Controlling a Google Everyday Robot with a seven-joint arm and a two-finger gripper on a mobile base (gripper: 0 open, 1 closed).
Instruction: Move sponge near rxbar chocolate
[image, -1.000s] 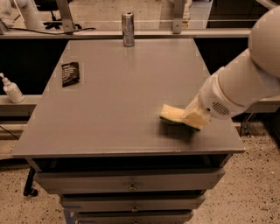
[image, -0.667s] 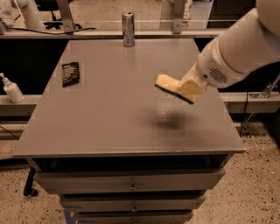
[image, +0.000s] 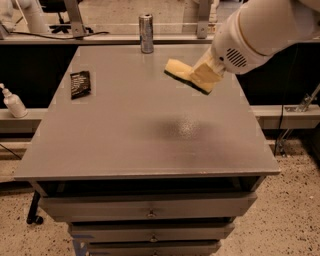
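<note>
Sponge (image: 179, 69) airborne, clamped in the end effector (image: 201, 76) over the table's (image: 150, 145) right side; rxbar chocolate (image: 80, 84) well apart, so carry and set-down remain.

Pale yellow sponge (image: 178, 68) with dark green underside, cream tool (image: 203, 77) gripping it above grey table (image: 150, 145), dark brown rxbar chocolate (image: 80, 84)

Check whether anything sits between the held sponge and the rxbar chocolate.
Nothing visible does. The gripper holds the sponge lifted over the right rear of the table. The rxbar chocolate lies flat near the left edge, with bare surface between them. The silver can stands at the rear edge, off that line.
</note>
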